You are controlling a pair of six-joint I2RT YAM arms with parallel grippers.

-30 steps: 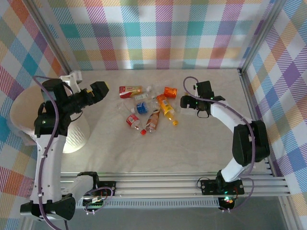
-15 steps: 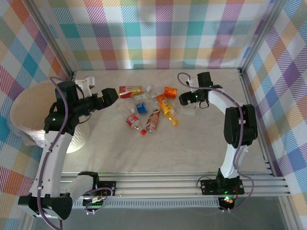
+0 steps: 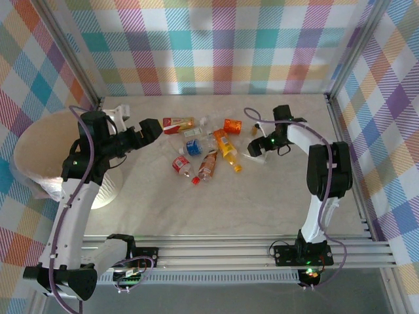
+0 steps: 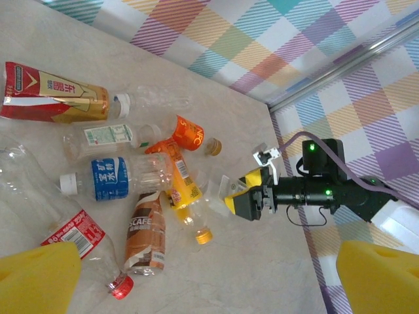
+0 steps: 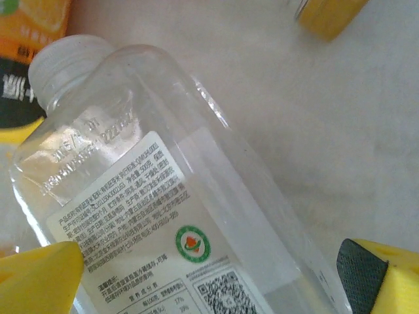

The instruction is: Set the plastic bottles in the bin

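Several plastic bottles lie mid-table: a red-and-gold one [image 3: 178,122] [image 4: 52,98], a blue-labelled one [image 3: 194,147] [image 4: 108,180], an orange one [image 3: 228,147] [image 4: 175,180], a brown one [image 3: 209,165] [image 4: 145,232] and a red-labelled one [image 3: 181,165] [image 4: 75,235]. A clear bottle with a white label [image 5: 163,216] [image 3: 255,154] lies between the fingers of my right gripper [image 5: 209,281] [image 3: 260,145], which is open and low over it. My left gripper [image 3: 152,129] [image 4: 209,288] is open, above the table just left of the pile. The bin [image 3: 33,154] stands at the far left.
A short orange bottle [image 3: 232,124] and a small amber cap [image 3: 254,131] lie at the back of the pile. A metal frame rail [image 3: 344,144] runs along the table's right side, with plaid walls behind. Bare tabletop [image 3: 216,209] stretches toward the near edge.
My left gripper has shifted slightly right toward the bottles. My right gripper has turned and come down over the clear bottle.
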